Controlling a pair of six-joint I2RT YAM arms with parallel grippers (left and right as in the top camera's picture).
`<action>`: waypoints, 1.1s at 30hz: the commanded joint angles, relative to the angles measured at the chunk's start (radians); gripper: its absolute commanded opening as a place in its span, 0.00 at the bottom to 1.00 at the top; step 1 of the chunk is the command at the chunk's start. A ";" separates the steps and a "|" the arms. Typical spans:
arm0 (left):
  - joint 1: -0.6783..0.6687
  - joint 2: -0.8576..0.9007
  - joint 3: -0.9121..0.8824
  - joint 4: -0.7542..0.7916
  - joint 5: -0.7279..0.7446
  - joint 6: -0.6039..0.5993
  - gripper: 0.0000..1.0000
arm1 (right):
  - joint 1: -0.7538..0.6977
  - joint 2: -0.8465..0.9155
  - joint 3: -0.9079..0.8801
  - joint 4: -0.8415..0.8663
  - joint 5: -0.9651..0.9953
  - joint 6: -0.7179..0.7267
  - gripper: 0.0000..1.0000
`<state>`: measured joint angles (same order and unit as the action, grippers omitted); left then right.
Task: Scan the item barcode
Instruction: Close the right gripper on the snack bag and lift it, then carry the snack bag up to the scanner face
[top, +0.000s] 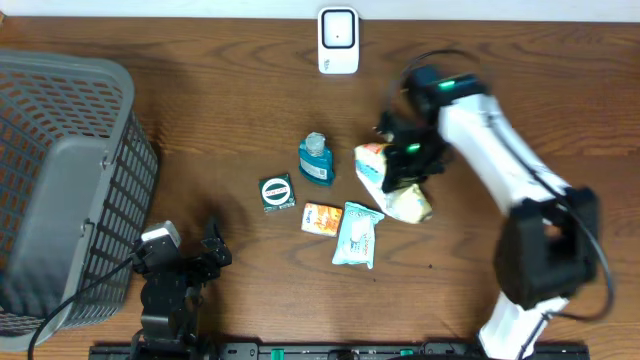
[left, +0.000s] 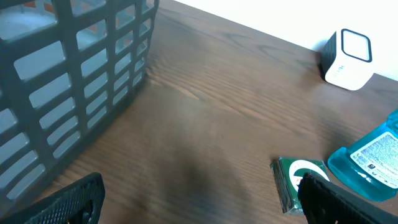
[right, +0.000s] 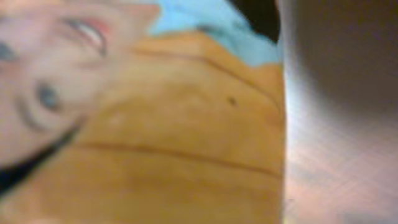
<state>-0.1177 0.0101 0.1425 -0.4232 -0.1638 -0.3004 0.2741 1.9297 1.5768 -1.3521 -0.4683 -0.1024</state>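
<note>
My right gripper is lifting a yellow and white snack bag (top: 392, 186). The gripper (top: 405, 160) is closed on its upper part, with its fingers hidden against the bag. In the right wrist view the bag (right: 174, 137) fills nearly the whole picture, blurred and very close, and no fingers show. The white barcode scanner (top: 338, 40) stands at the table's far edge, also seen from the left wrist (left: 348, 59). My left gripper (top: 205, 255) rests above the table at the front left, open and empty (left: 199, 211).
A blue bottle (top: 316, 158), a green box (top: 277, 192), an orange packet (top: 322, 217) and a pale blue wipes pack (top: 357, 234) lie left of and below the bag. A grey basket (top: 60, 190) fills the left side, close to the left arm.
</note>
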 joint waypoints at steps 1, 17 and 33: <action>0.005 0.000 -0.014 -0.021 -0.012 -0.008 0.98 | -0.099 -0.092 0.029 -0.134 -0.509 -0.284 0.01; 0.005 0.000 -0.014 -0.022 -0.012 -0.008 0.98 | -0.169 -0.100 0.011 -0.350 -0.687 0.311 0.01; 0.005 0.000 -0.014 -0.022 -0.012 -0.008 0.98 | -0.167 -0.100 0.011 0.127 -0.440 0.292 0.01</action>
<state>-0.1177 0.0105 0.1425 -0.4236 -0.1638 -0.3004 0.1051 1.8374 1.5822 -1.3418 -1.0355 0.1986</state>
